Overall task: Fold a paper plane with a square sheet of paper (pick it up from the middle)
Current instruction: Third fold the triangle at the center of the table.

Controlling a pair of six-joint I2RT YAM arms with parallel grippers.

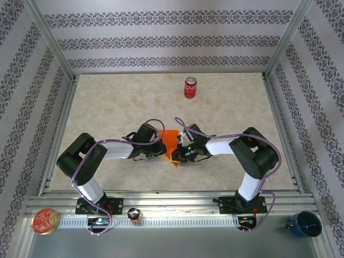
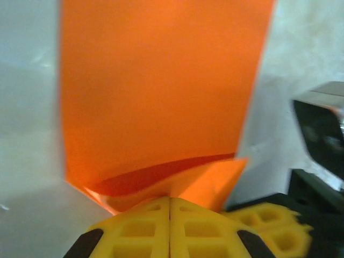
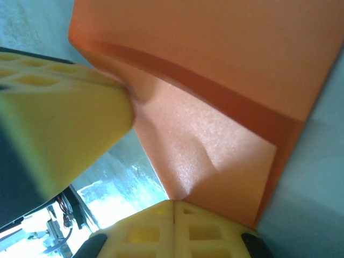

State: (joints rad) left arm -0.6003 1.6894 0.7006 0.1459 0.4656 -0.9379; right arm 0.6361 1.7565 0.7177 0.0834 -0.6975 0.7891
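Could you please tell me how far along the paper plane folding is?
Done: the thin bright orange sheet of paper shows a folded flap and overlapping layers in both wrist views. In hand: the left claw and the right claw are each shut on an edge of it, facing each other over the beige table. Left: it is not yet a slim pointed dart, so most folds probably remain.
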